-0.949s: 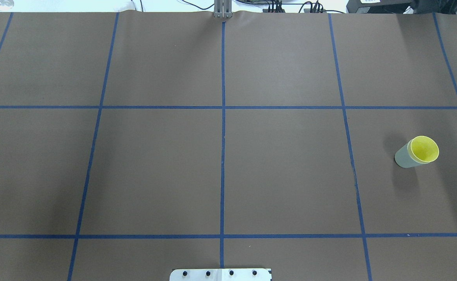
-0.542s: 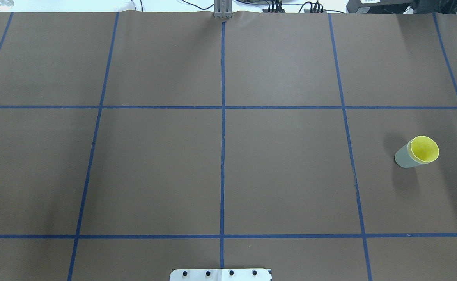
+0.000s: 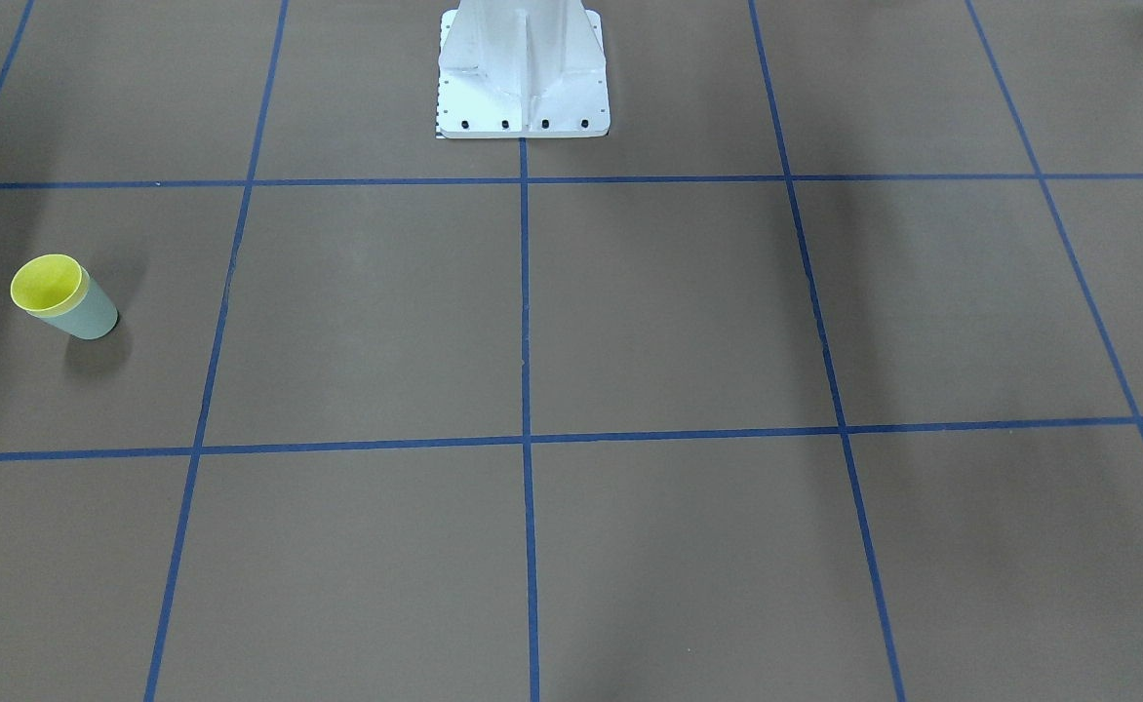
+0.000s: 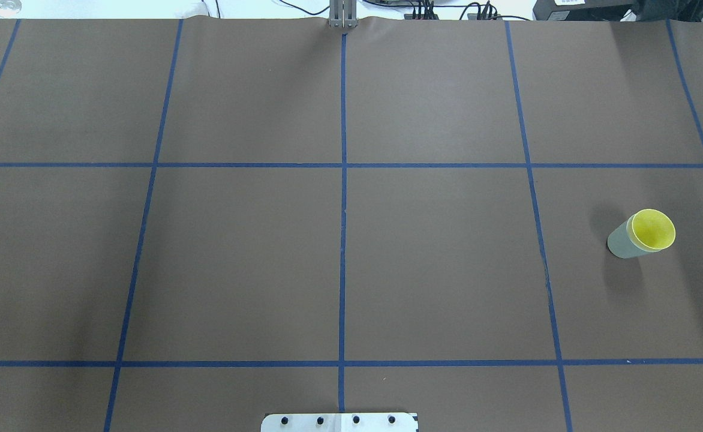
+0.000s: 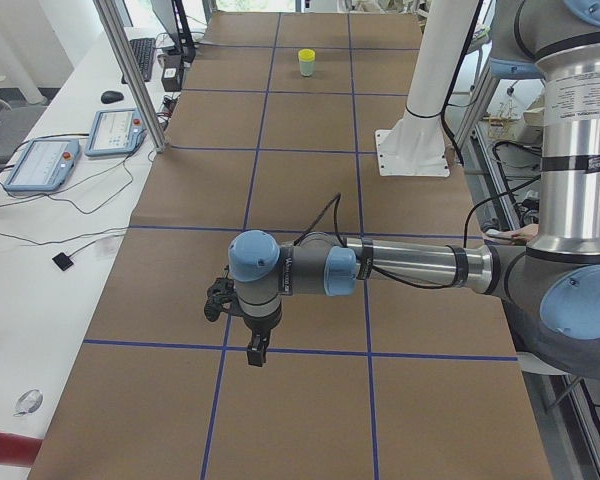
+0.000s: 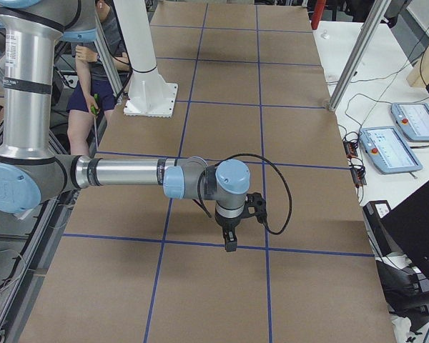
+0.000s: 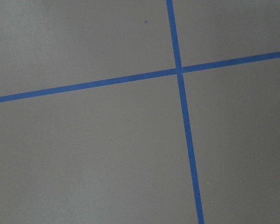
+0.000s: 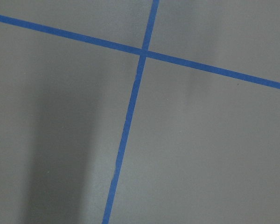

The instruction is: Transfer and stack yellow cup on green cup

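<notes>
Already the yellow cup [image 4: 653, 230] sits inside the green cup [image 4: 621, 243], and the two stand upright on the brown desk [image 4: 243, 264], at the middle right of the overhead view. Both arms hang over the desk, well apart from the cups, with the left pincer [image 5: 255, 352] and the right pincer [image 6: 230, 243] pointing down near the blue tape lines [image 4: 343, 240]. They show only in the side views, so I cannot tell if they are open or closed.
</notes>
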Motion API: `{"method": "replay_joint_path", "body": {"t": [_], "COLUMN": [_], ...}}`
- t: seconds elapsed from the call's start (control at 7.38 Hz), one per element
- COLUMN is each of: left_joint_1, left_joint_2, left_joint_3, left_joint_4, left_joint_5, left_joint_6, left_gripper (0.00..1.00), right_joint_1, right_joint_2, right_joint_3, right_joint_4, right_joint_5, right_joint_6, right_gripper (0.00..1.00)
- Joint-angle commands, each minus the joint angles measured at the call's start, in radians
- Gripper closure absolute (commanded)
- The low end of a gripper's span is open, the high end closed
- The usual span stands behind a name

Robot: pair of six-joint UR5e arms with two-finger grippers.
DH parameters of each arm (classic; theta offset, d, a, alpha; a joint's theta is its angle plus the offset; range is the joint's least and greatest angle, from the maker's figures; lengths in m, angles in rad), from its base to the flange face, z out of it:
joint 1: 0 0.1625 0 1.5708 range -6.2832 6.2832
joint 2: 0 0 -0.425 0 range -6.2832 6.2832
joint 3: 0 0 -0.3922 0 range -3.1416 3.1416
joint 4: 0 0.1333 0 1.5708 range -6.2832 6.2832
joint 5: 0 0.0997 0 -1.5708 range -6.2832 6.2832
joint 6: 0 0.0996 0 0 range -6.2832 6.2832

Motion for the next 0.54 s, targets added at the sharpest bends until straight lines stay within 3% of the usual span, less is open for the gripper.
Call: {"method": "replay_joint_path", "body": {"t": [0.0, 0.41], "left_joint_1": [0.001, -0.001], "left_joint_2": [0.002, 0.014], "left_joint_3": [-0.001, -0.004], "left_joint_4": [0.0, -0.025], "left_joint_5": [0.005, 0.037], "left_joint_6": [0.002, 0.006], "left_gripper": [0.0, 0.0], "right_joint_1": [0.0, 0.0], "right_joint_2": [-0.001, -0.001], "right_joint_3": [-0.002, -0.011], "right_joint_4": [0.0, 0.0], "right_joint_5": [0.001, 0.001], "right_joint_6": [0.0, 0.002], "right_gripper": [0.0, 0.0]}}
